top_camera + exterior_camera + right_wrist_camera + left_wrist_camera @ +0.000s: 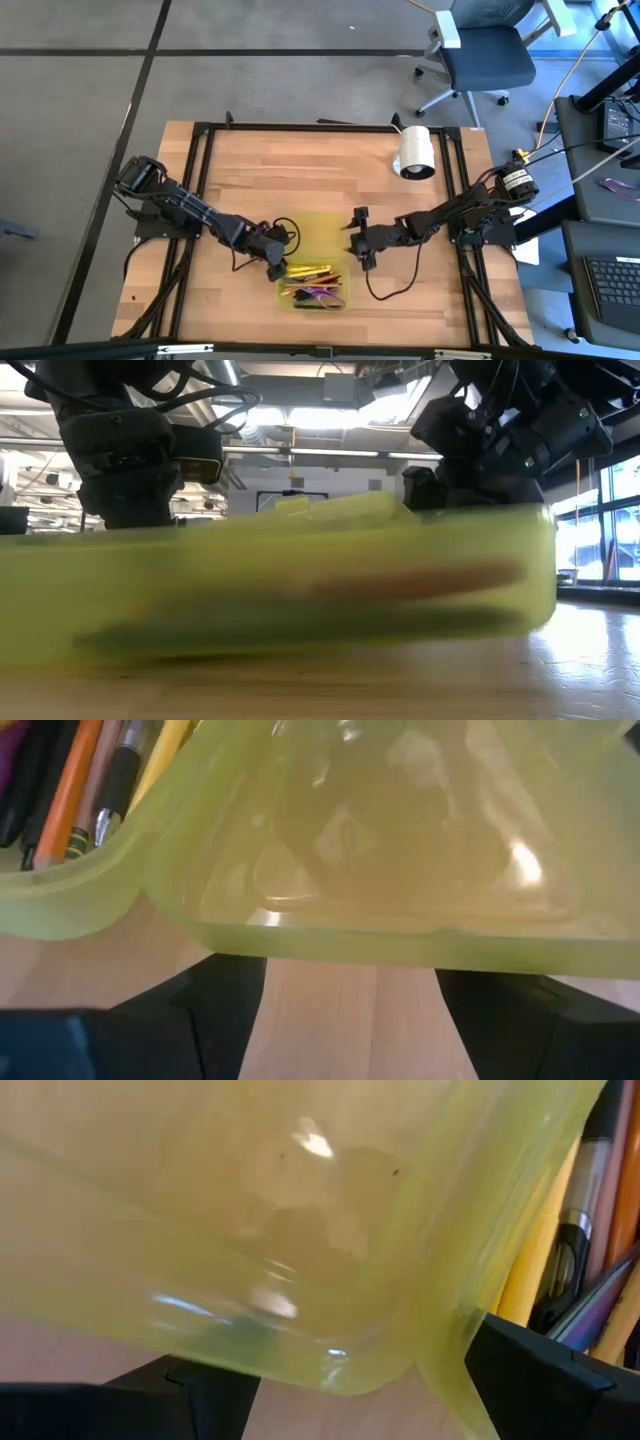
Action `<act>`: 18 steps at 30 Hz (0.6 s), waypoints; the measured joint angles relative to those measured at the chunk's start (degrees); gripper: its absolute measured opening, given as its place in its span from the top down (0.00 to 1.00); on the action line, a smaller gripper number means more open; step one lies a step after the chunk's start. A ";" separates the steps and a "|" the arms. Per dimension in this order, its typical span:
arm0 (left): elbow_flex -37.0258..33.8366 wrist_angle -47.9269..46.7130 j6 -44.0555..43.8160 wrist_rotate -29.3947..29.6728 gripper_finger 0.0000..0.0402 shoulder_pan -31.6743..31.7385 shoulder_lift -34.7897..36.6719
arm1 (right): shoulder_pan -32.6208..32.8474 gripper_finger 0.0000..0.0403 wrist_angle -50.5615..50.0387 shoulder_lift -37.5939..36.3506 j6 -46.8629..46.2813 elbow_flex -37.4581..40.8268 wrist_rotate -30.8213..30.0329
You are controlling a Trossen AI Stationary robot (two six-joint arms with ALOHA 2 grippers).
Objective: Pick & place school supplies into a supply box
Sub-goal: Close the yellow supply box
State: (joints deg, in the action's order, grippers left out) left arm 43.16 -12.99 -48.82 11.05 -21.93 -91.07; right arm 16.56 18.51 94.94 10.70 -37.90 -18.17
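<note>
The supply box [318, 235] lies open on the table, a translucent yellow-green case. Its far half is bare. Its near half holds the school supplies [312, 288]: yellow, orange and black pens and purple-handled scissors. My left gripper [275, 265] is open at the box's left end, and a corner of the bare half [350, 1365] shows between its fingers. My right gripper [358, 252] is open at the right end, its fingers standing either side of the bare half's short edge [350, 945]. In the low view the box [300, 590] fills the foreground. My left gripper has one finger [520, 1370] close beside the fold between the two halves [450, 1330], coming steeply down from the table's left; I cannot tell whether it touches. My right gripper comes slanting down from the table's right with its fingers [225, 1005] low under the bare half's rim; whether they touch it cannot be told.
A white lamp head [416, 152] lies near the table's far right corner. Bare wood lies left, far and right of the box. An office chair [485, 55] and a desk with a keyboard [610, 290] stand beyond the table.
</note>
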 joint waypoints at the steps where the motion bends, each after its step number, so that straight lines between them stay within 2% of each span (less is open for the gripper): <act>1: 0.00 0.00 0.00 0.04 0.23 0.02 0.00 | -0.05 0.29 0.00 0.00 0.64 -0.01 -0.02; 5: 0.04 -0.02 -0.01 0.56 0.23 0.02 0.02 | 0.00 0.29 -0.18 0.00 3.32 -0.01 -0.96; 11: 0.04 -0.26 0.03 0.64 0.23 0.02 0.04 | 0.67 0.29 0.04 0.00 8.96 -0.01 -8.04; 14: 0.04 -0.43 -0.01 0.69 0.23 0.00 0.04 | 0.65 0.29 0.28 -0.02 11.36 -0.01 -7.34; 18: 0.09 -0.19 -0.05 1.02 0.23 -0.02 0.07 | 0.70 0.29 0.71 -0.02 18.14 -0.03 -2.22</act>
State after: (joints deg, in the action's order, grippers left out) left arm 43.25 -13.18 -48.87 12.06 -21.95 -91.00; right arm 17.25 19.22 94.91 28.84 -37.93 -20.38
